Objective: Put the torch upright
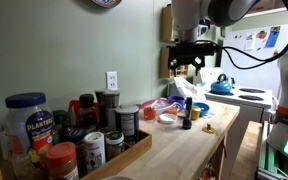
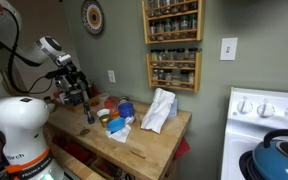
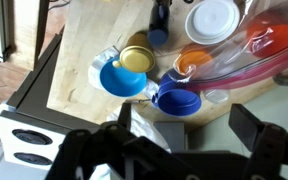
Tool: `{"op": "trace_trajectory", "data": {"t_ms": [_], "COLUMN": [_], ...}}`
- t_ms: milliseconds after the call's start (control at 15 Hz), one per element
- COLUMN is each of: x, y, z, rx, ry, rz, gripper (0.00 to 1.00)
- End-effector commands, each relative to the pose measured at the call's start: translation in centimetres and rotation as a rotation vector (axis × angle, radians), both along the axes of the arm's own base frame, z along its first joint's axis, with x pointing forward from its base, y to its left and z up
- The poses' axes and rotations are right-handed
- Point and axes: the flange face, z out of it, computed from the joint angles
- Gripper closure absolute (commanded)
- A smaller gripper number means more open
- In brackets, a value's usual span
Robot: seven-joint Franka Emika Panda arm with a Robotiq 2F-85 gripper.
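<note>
The torch [image 1: 186,112] is a slim black cylinder standing upright on the wooden counter [image 1: 184,150]. It also shows in an exterior view [image 2: 91,115]. In the wrist view it is a dark round shape at the top edge [image 3: 160,18]. My gripper [image 1: 190,66] hangs above the torch, apart from it, and shows in an exterior view [image 2: 79,88] too. In the wrist view its two dark fingers [image 3: 187,118] are spread wide with nothing between them.
Blue measuring cups [image 3: 124,78], a yellow cup [image 3: 136,58], a white lid [image 3: 212,20] and a plastic bag of orange items [image 3: 269,45] lie near the torch. Spice jars [image 1: 84,125] stand at one end. A stove with a blue kettle [image 1: 221,85] adjoins the counter. A white bag [image 2: 159,110] sits by the wall, towards the stove end of the counter.
</note>
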Motion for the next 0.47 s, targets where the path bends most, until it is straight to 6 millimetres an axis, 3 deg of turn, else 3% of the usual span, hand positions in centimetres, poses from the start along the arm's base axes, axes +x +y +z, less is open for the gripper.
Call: {"op": "trace_trajectory", "data": {"t_ms": [0,133,200,400], "x": [-0.6,-0.5,0.2,0.3], "y": [-1.7,-2.4,-1.1,-1.9], "z": [-0.1,-0.5,-0.3,-0.4], "rx": [0.112,0.181,0.122,0.154], "ry": [0.063,0.114,0.086,0.115], "rz": [0.148,0.219,0.161,0.201], "gripper": [0.0,0.0,0.0,0.0]}}
